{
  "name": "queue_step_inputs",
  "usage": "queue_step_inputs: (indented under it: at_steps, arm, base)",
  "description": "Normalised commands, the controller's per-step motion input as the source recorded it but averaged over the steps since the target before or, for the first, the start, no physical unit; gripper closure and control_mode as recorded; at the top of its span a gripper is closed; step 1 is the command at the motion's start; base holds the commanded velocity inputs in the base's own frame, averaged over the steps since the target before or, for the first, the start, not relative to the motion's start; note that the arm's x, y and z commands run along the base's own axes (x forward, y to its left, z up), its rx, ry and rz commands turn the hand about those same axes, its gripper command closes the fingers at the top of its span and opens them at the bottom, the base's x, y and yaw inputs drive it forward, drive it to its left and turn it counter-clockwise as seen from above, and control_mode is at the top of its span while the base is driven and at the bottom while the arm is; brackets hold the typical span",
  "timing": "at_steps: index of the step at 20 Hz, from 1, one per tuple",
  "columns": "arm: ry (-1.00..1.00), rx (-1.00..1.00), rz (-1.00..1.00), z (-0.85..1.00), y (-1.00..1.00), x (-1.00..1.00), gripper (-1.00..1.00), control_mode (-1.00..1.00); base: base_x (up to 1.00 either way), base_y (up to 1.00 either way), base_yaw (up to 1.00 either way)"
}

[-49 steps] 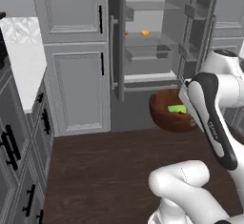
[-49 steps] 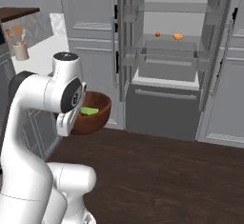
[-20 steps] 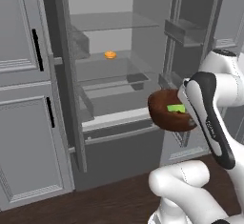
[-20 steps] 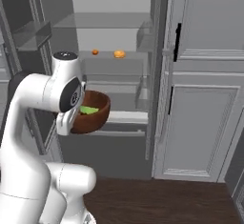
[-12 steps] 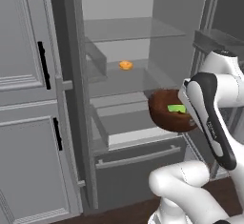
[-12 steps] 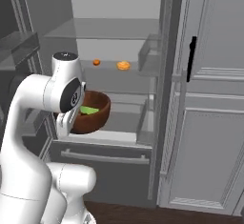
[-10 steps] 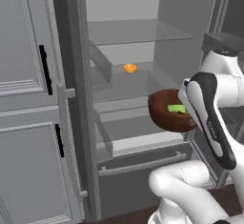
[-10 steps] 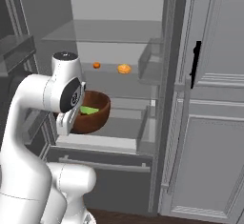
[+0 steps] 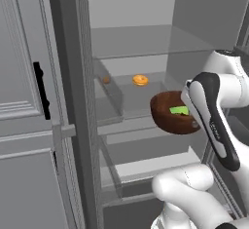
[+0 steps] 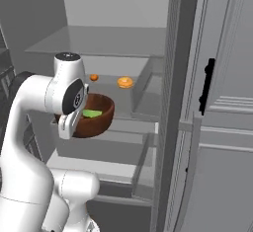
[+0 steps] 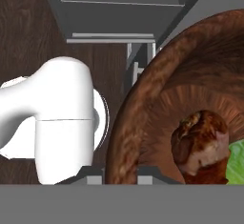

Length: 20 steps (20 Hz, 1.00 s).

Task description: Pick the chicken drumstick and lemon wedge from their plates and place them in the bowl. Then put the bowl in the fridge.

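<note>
Closest to the hand camera, the bowl [image 11: 190, 99] sat against the lens with the chicken drumstick [image 11: 200, 144] resting on its floor and a sliver of the lemon wedge [image 11: 237, 163] beside it. Jaws were clamped shut on the bowl's rim, judging by how the bowl hung at the wrist. Judgement: turned wood, stiff and fairly light, smooth enough to pivot in a rim pinch; loose contents would slide if tilted, so it should travel level.

Left base view: bowl [image 9: 172, 113] was held up in front of the open fridge [image 9: 131, 77], level with the glass shelf [image 9: 141, 43] region; lemon wedge [image 9: 179, 110] was visible, drumstick hidden by the wall. Right base view gave the same bowl [image 10: 94, 115] and wedge [image 10: 91, 113].

Farther in, two small orange items [image 10: 125, 82] lay on a shelf. Base views showed the shelves; the hand view instead showed the drumstick.
</note>
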Motion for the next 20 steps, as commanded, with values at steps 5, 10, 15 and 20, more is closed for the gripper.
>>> queue_step_inputs:
  at_steps: [5,10,15,20]
  arm:
    - [0.0,0.0,0.0,0.0,0.0,0.0,1.0,1.0]
    - [0.0,0.0,0.0,0.0,0.0,0.0,1.0,1.0]
    - [0.0,0.0,0.0,0.0,0.0,0.0,1.0,1.0]
    - [0.0,0.0,0.0,0.0,0.0,0.0,1.0,1.0]
  base:
    - [0.48,-0.11,0.0]
    - [0.42,0.0,0.0]
    - [0.21,0.0,0.0]
    - [0.21,0.0,0.0]
